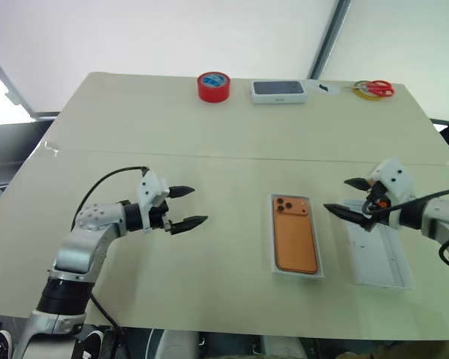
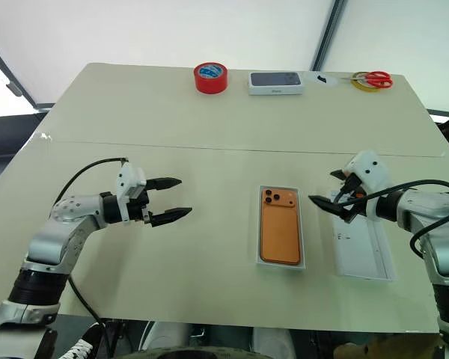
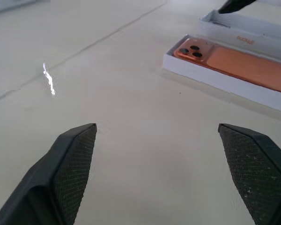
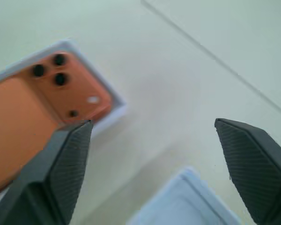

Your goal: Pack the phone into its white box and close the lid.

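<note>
The orange phone [image 1: 295, 235] lies back up, camera lenses at the far end, inside the white box [image 1: 298, 274] at the table's middle. Right of it the lid [image 1: 382, 262] lies with its pale inside facing up. My right gripper [image 1: 335, 194] hovers open over the lid's far left corner, pointing toward the phone, with nothing between its fingers. Well to the left of the box, my left gripper [image 1: 200, 205] stands open and empty above bare table, aimed at the box. The left wrist view shows the phone [image 3: 234, 63] in the box beyond the open fingers.
At the table's far edge stand a red tape roll [image 1: 213, 86], a white box with a dark grey top [image 1: 278, 90] and red-handled scissors [image 1: 376, 89] beside a yellow tape ring. A seam [image 1: 209, 156] crosses the table.
</note>
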Controlling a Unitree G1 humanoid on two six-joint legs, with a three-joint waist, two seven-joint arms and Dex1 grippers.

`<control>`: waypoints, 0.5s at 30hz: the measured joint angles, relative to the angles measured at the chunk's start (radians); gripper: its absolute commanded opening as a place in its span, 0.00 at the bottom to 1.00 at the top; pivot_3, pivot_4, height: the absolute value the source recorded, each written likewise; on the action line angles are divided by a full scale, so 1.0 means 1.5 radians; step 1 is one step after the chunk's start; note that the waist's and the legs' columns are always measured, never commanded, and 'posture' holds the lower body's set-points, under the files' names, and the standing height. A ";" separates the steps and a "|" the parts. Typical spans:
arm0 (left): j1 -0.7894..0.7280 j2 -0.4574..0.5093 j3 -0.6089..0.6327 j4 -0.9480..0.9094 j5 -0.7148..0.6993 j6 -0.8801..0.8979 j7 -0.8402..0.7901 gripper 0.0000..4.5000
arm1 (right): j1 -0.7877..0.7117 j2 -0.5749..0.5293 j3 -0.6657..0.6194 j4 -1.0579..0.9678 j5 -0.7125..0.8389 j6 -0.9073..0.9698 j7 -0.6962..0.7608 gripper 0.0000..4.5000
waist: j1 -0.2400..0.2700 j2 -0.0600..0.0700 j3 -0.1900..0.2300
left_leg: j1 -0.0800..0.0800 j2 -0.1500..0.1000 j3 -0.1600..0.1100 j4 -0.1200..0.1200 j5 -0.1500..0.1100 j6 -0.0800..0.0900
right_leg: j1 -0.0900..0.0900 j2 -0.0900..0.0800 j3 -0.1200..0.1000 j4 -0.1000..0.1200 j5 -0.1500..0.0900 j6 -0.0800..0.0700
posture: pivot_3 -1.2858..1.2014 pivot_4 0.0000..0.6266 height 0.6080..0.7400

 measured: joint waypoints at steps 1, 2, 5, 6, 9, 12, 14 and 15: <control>0.006 0.003 0.009 -0.002 -0.011 -0.010 -0.007 1.00 | 0.025 0.000 -0.009 -0.024 -0.003 0.013 -0.015 0.99 | -0.001 0.000 0.000 | 0.000 0.000 0.000 0.000 0.000 0.000 | 0.000 0.000 0.000 0.000 0.000 0.000 | 0.52 0.24 0.92; 0.008 0.004 0.016 -0.002 -0.019 -0.020 -0.016 1.00 | 0.051 0.000 -0.019 -0.047 -0.005 0.039 -0.031 0.99 | -0.002 0.000 0.000 | 0.000 0.000 0.000 0.000 0.000 0.000 | 0.000 0.000 0.000 -0.001 0.000 0.000 | 0.52 0.24 0.92; 0.017 0.009 0.029 -0.002 -0.035 -0.052 -0.042 1.00 | 0.113 0.009 -0.052 -0.104 0.010 0.134 -0.064 0.99 | -0.004 0.001 0.000 | 0.000 0.000 0.000 -0.001 0.000 0.000 | 0.000 0.000 0.000 0.000 0.000 0.000 | 0.52 0.24 0.92; 0.021 0.013 0.030 -0.002 -0.039 -0.061 -0.051 1.00 | 0.129 0.013 -0.061 -0.132 0.020 0.166 -0.071 0.99 | -0.006 0.001 0.000 | 0.000 0.000 0.000 -0.001 0.000 0.000 | 0.000 0.000 0.000 0.000 0.000 0.000 | 0.52 0.24 0.92; 0.030 0.020 0.030 -0.002 -0.052 -0.081 -0.082 1.00 | 0.131 0.050 -0.095 -0.208 0.073 0.286 -0.098 0.99 | -0.011 0.002 -0.001 | 0.000 0.000 0.000 -0.001 -0.002 0.003 | -0.001 0.000 0.000 0.000 0.000 0.000 | 0.52 0.24 0.92; 0.036 0.036 0.031 -0.001 -0.058 -0.096 -0.108 1.00 | 0.102 0.071 -0.126 -0.248 0.120 0.402 -0.116 0.99 | -0.016 0.002 -0.001 | 0.000 0.000 0.000 -0.001 -0.002 0.004 | -0.001 0.000 0.000 0.000 0.000 0.000 | 0.52 0.24 0.92; 0.038 0.044 0.031 0.001 -0.068 -0.102 -0.128 1.00 | 0.054 0.095 -0.150 -0.267 0.153 0.504 -0.129 0.99 | -0.019 0.002 -0.001 | 0.000 0.000 0.000 -0.001 -0.002 0.004 | -0.001 0.000 0.000 0.000 0.000 0.000 | 0.52 0.24 0.92; 0.039 0.047 0.031 0.001 -0.072 -0.102 -0.137 1.00 | 0.041 0.095 -0.152 -0.274 0.162 0.544 -0.135 0.99 | -0.018 0.002 -0.001 | 0.000 0.000 0.000 -0.002 -0.002 0.004 | -0.001 0.000 0.000 -0.001 0.000 0.000 | 0.52 0.24 0.92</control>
